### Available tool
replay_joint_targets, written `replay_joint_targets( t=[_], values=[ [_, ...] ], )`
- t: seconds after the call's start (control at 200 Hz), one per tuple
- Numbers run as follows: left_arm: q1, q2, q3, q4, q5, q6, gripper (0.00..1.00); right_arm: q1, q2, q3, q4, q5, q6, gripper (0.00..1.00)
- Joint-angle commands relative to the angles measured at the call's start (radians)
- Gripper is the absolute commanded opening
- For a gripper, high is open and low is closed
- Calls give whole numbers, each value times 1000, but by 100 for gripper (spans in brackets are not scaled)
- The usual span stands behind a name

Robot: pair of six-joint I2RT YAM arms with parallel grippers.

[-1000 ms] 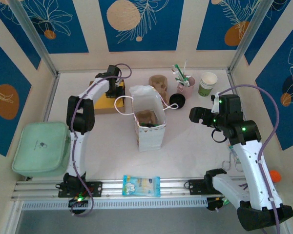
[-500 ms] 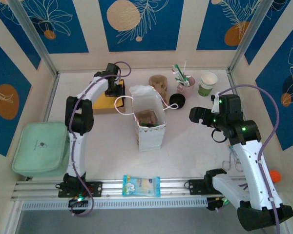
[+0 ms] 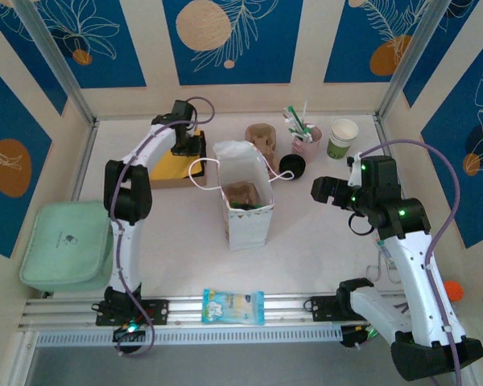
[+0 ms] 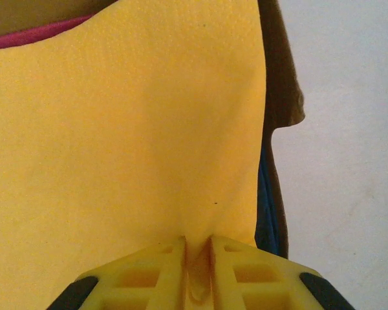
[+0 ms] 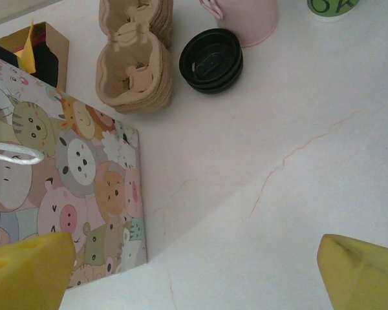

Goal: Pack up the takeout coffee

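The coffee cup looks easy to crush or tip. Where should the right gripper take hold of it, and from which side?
Probably grip the takeout coffee around its white upper wall, just under the rolled rim, coming level from the near side: it stands upright and open-topped, and the pink cup crowds its left.

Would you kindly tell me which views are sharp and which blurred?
Top external view: evenly lit and sharp. Left wrist view: the yellow dimpled sheet blurs toward the left gripper pinching it. Right wrist view: black round lid crisp, yellow fingertips of the right gripper blurred, a diagonal shadow across the white table.
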Motion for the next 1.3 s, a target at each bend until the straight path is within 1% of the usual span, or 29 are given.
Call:
replay_joint_targets(
  t=[0.0, 0.49, 0.71, 0.81, 0.851, 0.901, 0.941, 1.026, 1.126, 1.296],
  values=[
    [12, -47, 10, -23, -1, 6, 18, -5, -17, -6, -12, -23, 17, 97],
    [46, -87, -25, -15, -12, 11, 19, -4, -19, -6, -10, -29, 17, 97],
    [62, -102, -53, 1, 0, 9, 14, -4, -17, 4, -12, -29, 14, 97],
    [61, -102, -65, 10, 43, -1, 13, -5, -16, 4, -10, -32, 15, 97],
    [57, -102, -70, 15, 63, -3, 16, -4, -17, 3, -8, -33, 18, 97],
    [43, -99, -72, 16, 52, -3, 26, -4, -12, 3, -5, -36, 18, 97],
    [31, -94, -70, 18, 36, 2, 31, -4, -10, 3, -2, -40, 20, 97],
    [16, -73, -57, 16, 32, 1, 39, -3, -5, 6, -1, -48, 23, 97],
    [6, -43, -31, 7, 40, -6, 42, -3, -3, 14, -5, -45, 21, 96],
    [-8, 15, 18, -14, 36, -5, 43, -4, -6, 13, -10, -41, 20, 97]
  ],
)
